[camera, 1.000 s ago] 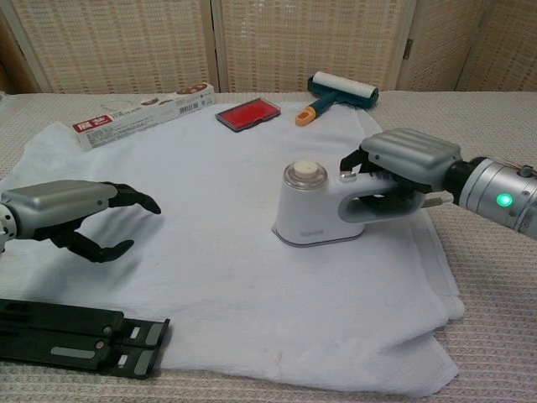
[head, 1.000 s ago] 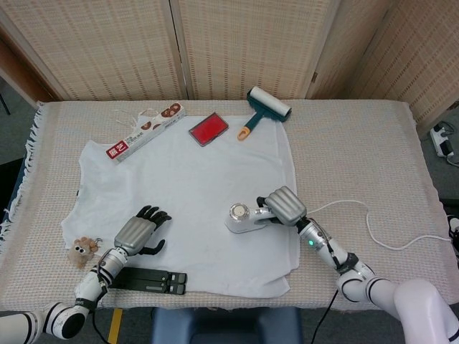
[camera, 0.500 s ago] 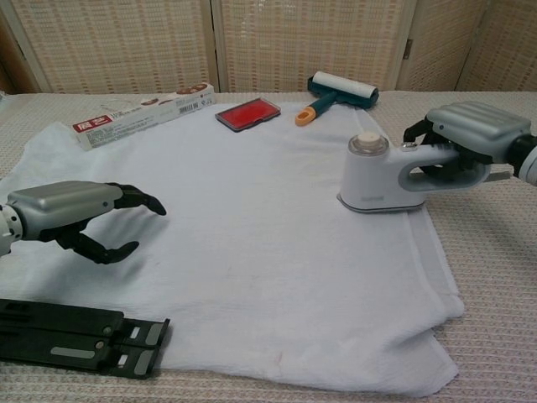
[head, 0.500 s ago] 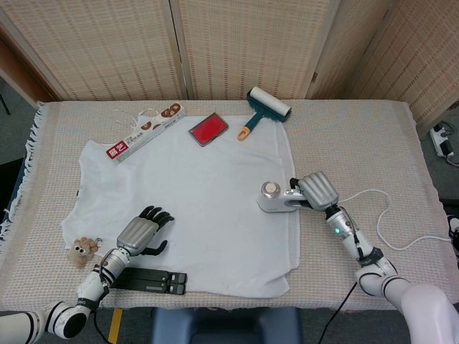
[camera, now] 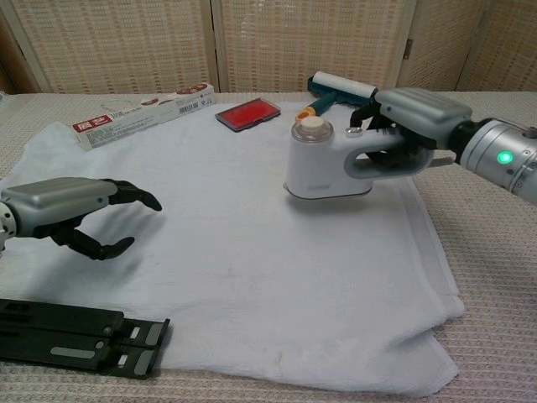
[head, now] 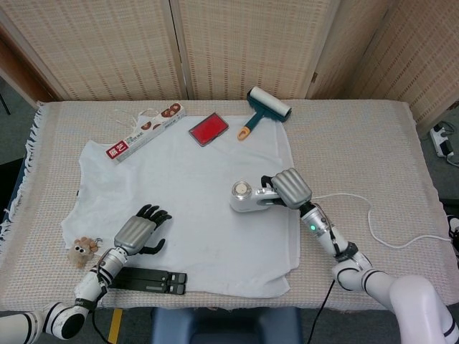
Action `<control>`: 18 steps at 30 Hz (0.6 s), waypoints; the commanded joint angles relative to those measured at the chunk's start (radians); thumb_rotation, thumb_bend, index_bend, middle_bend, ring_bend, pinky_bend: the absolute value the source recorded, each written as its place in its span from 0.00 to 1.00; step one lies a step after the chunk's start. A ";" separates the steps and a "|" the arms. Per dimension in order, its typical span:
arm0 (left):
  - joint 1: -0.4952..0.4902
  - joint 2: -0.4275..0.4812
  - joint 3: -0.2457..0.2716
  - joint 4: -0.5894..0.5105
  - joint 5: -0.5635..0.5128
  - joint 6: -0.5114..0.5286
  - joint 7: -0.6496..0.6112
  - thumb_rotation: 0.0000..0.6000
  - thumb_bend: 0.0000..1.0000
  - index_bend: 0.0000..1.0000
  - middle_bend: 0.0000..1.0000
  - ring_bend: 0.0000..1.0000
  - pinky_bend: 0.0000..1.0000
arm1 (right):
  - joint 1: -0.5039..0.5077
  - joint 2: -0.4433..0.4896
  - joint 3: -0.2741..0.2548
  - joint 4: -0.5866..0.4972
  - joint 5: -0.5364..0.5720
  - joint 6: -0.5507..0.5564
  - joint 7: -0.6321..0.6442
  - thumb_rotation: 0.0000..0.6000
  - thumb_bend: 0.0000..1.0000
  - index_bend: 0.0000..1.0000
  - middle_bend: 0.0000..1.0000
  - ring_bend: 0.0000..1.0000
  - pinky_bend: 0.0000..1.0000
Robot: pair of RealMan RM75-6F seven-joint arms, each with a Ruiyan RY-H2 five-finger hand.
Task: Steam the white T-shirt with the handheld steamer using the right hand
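Matt cloth T-shirt (head: 186,208); glossy, seemingly plastic steamer (camera: 323,164).

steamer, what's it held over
The steamer, held by the right hand, is just above the white T-shirt. The fabric directly under its base is covered, so its state can't be seen.

Woven-panel folding screen (head: 237,43) with wooden frames behind the desk (head: 358,143). Desk covered in beige textured cloth, fringe at its left edge. Grey floor (head: 14,136) at left; power strip (head: 443,140) on floor at right. Even, soft light.
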State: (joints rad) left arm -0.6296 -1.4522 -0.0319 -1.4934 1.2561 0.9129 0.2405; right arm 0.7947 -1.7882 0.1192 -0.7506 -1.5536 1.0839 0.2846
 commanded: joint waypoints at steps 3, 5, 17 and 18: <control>0.002 0.004 0.001 -0.004 -0.001 0.002 0.003 0.64 0.53 0.19 0.16 0.06 0.00 | 0.063 -0.101 0.017 0.112 0.016 -0.065 -0.022 1.00 0.61 0.77 0.82 0.81 0.97; 0.003 0.006 0.002 -0.006 0.000 0.003 0.003 0.64 0.53 0.19 0.16 0.06 0.00 | 0.075 -0.131 0.018 0.161 0.022 -0.079 -0.024 1.00 0.62 0.77 0.82 0.81 0.97; 0.004 0.004 0.002 0.001 0.008 0.002 -0.007 0.64 0.53 0.19 0.16 0.06 0.00 | 0.070 -0.193 0.039 0.368 0.079 -0.128 0.009 1.00 0.63 0.77 0.82 0.81 0.97; 0.004 0.003 0.003 0.002 0.009 0.002 -0.009 0.64 0.53 0.19 0.16 0.05 0.00 | 0.070 -0.195 0.041 0.381 0.084 -0.131 0.010 1.00 0.63 0.77 0.82 0.81 0.97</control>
State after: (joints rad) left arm -0.6252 -1.4486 -0.0292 -1.4911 1.2651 0.9148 0.2315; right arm 0.8665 -1.9777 0.1556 -0.3835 -1.4789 0.9605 0.2900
